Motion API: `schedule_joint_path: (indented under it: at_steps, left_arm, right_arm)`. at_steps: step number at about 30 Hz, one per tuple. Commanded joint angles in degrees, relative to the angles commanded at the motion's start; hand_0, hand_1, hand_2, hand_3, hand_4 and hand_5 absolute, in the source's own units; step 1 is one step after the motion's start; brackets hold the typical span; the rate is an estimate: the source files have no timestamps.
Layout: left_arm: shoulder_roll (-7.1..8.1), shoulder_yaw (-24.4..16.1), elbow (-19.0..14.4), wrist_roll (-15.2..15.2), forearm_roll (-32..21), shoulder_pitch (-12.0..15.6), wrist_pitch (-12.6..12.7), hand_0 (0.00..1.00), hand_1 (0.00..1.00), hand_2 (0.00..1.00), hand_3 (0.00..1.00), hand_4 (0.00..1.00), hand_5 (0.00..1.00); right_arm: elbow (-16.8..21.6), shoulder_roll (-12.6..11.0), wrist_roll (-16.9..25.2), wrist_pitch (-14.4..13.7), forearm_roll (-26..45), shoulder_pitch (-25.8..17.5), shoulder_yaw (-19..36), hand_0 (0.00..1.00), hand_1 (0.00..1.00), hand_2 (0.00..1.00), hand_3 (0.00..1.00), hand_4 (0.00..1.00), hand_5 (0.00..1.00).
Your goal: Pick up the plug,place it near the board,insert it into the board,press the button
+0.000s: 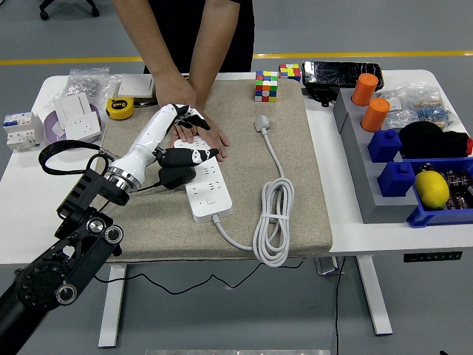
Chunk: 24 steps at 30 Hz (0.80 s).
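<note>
Hand [171,137] outstretched over board [207,188].

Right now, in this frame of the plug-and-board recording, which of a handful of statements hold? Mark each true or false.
1. The person's hands press on the far end of the white power strip. True.
2. The black plug lies at the strip's left side, under the robot's left hand. True.
3. The robot's right hand is pressing the button. False: no right hand is in view.
4. The strip's own white cable lies coiled on the beige mat, its white plug free. True.
5. The lemon sits on the mat. False: it sits in a blue bin at the right.
6. The Rubik's cube stands on the strip. False: it stands at the mat's far edge.
</note>
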Motion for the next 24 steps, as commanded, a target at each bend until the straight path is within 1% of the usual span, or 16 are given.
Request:
schedule_joint_path:
  at_steps: [3,5,6,10,11,12,13,15,17,18,19,21,23,24]
  left_arm:
    - [-0.73,-0.30,3.48,0.32,0.90,-0.81,-0.61,0.934,0.978,0.938,0.932,0.998,0.382]
    - [-1.04,-0.57,5.19,0.17,1.78,-1.10,-0.57,0.934,0.978,0.938,0.932,0.998,0.382]
    - [-1.20,-0.69,6.14,0.09,2.33,-1.26,-0.54,0.934,0.977,0.909,0.895,0.998,0.413]
    - [-1.62,-0.92,9.29,0.12,4.22,-1.67,-1.24,0.934,0.977,0.909,0.895,0.998,0.413]
    - [-1.63,-0.90,9.74,0.12,4.68,-1.69,-1.35,0.934,0.977,0.909,0.895,0.998,0.413]
    - [-1.62,-0.98,10.40,0.09,6.03,-1.72,-1.25,0.911,0.949,0.845,0.835,0.998,0.403]
    - [-1.60,-1.03,10.91,0.07,7.53,-1.71,-1.13,0.911,0.949,0.845,0.835,0.998,0.403]
    - [-1.57,-1.00,11.43,0.02,8.57,-1.62,-0.99,0.911,0.949,0.845,0.835,0.998,0.403]
    - [-1.61,-1.27,12.34,-0.05,11.50,-1.56,-0.61,0.911,0.949,0.845,0.835,0.998,0.403]
    - [-1.62,-1.33,12.79,-0.11,12.42,-1.56,-0.55,0.855,0.885,0.749,0.714,0.998,0.372]
    - [-1.62,-1.41,13.13,-0.13,13.20,-1.56,-0.48,0.855,0.885,0.749,0.714,0.998,0.372]
    - [-1.61,-1.67,14.01,-0.02,16.76,-1.59,-0.07,0.855,0.885,0.749,0.714,0.998,0.372]
    - [-1.59,-1.60,14.65,0.24,19.00,-1.46,-0.03,0.855,0.885,0.749,0.714,0.998,0.372]
    - [-1.62,-1.62,15.04,0.34,20.22,-1.36,-0.03,0.791,0.838,0.710,0.680,0.998,0.362]
  right_arm:
    - [0.00,0.02,-0.03,0.01,-0.09,-0.04,0.02,0.827,0.751,0.747,0.788,0.998,0.933]
    - [0.00,0.02,0.01,0.02,-0.02,0.00,-0.07,0.827,0.751,0.747,0.788,0.998,0.933]
    - [0.00,0.02,0.06,0.02,0.03,0.02,-0.12,0.827,0.751,0.747,0.788,0.998,0.933]
    - [0.00,0.03,0.05,0.02,-0.05,0.15,-0.04,0.827,0.751,0.747,0.788,0.998,0.933]
    - [0.00,0.03,0.06,0.02,0.01,0.16,-0.08,0.827,0.751,0.747,0.788,0.998,0.933]
    - [0.00,0.02,0.09,0.02,0.04,0.17,-0.11,0.828,0.751,0.747,0.788,0.998,0.933]
    - [0.00,0.00,0.07,0.01,0.01,0.19,-0.06,0.828,0.751,0.747,0.788,0.998,0.933]
    - [0.00,-0.03,0.08,-0.01,0.03,0.20,-0.03,0.828,0.751,0.747,0.788,0.998,0.933]
    - [0.00,-0.06,0.07,-0.01,0.02,0.13,0.02,0.828,0.751,0.747,0.788,0.998,0.933]
    - [0.00,-0.04,0.02,0.00,-0.10,0.10,0.12,0.827,0.751,0.747,0.788,0.998,0.933]
    - [0.00,-0.04,0.01,0.01,-0.12,0.07,0.14,0.827,0.751,0.747,0.788,0.998,0.933]
    - [0.00,0.00,0.04,0.01,-0.10,0.03,0.11,0.827,0.751,0.747,0.788,0.998,0.933]
    - [0.00,0.02,0.09,0.01,-0.04,0.04,0.04,0.827,0.751,0.747,0.788,0.998,0.933]
    - [0.00,0.01,0.11,0.00,-0.01,0.05,0.00,0.826,0.751,0.747,0.788,0.998,0.932]
